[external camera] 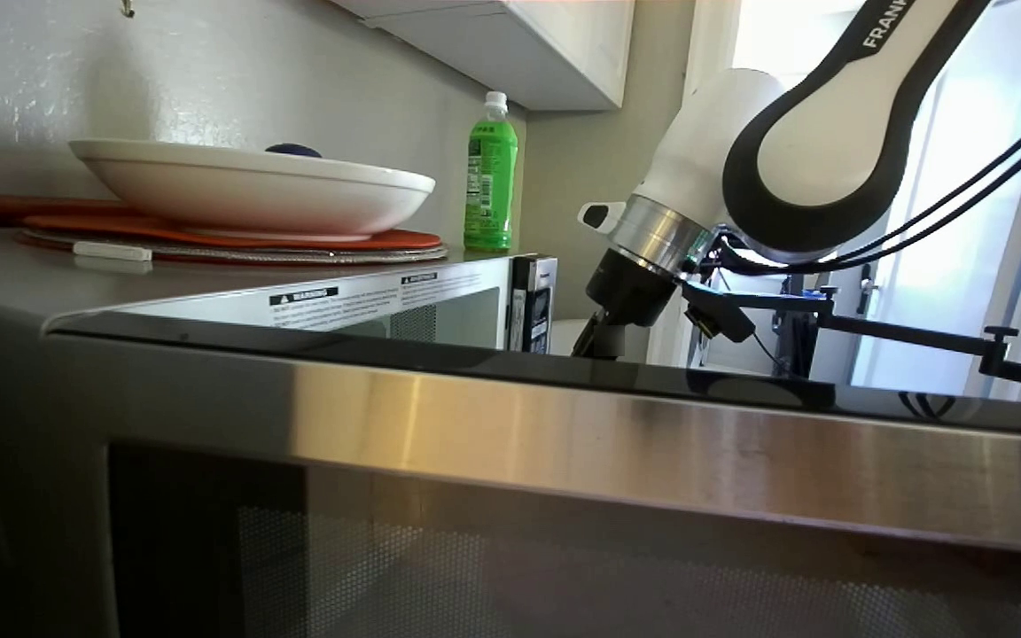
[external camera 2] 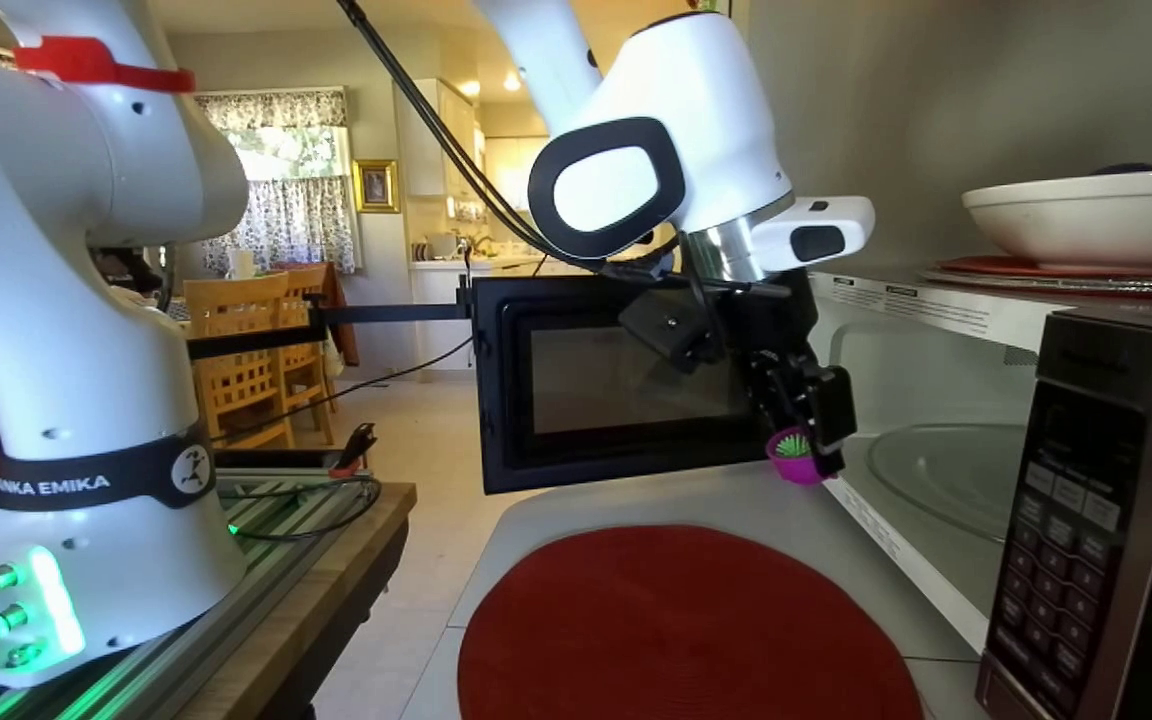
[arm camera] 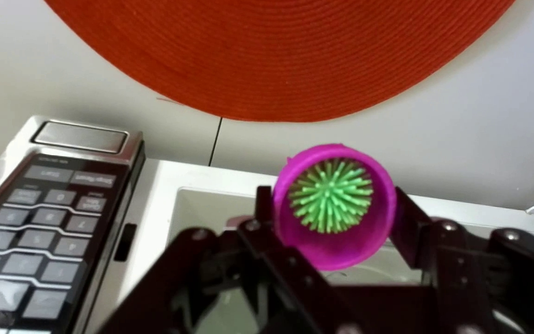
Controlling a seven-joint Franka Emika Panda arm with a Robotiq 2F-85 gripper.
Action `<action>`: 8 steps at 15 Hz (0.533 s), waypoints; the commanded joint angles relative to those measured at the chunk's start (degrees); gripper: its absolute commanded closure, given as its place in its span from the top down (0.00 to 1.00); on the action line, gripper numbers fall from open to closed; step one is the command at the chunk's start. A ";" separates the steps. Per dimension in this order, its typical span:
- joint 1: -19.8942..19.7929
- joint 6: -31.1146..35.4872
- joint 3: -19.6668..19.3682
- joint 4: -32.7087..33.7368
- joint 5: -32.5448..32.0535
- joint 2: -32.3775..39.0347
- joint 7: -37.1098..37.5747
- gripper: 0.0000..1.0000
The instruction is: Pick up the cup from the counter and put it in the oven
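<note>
The cup (arm camera: 336, 250) is magenta, with a green spiky ball (arm camera: 332, 195) showing inside it. My gripper (arm camera: 333, 208) is shut on the cup, one black finger on each side. In an exterior view the cup (external camera 2: 788, 466) is in the gripper (external camera 2: 820, 455) above the light counter (external camera 2: 576, 503), beside the oven's opening. The oven (external camera 2: 946, 305) is a microwave with its door (external camera 2: 506, 400) open. In an exterior view the open door (external camera: 652, 452) hides the cup and the fingertips, and part of the gripper (external camera: 597, 341) shows behind it.
A red round mat (external camera 2: 686, 620) lies on the counter before the oven. A glass turntable (external camera 2: 921, 480) is inside the oven. A white bowl (external camera: 253, 190) on red mats and a green bottle (external camera: 491, 177) stand on top. The control panel (arm camera: 30, 241) borders the opening.
</note>
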 commanded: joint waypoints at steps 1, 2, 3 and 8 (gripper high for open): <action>-4.67 3.60 5.04 0.75 2.09 2.71 -4.56 0.36; -6.13 4.85 6.54 0.88 1.88 3.70 -4.99 0.36; -7.47 5.62 7.80 0.89 1.37 4.33 -5.08 0.36; -15.02 7.46 14.31 0.75 -0.59 6.74 -4.80 0.36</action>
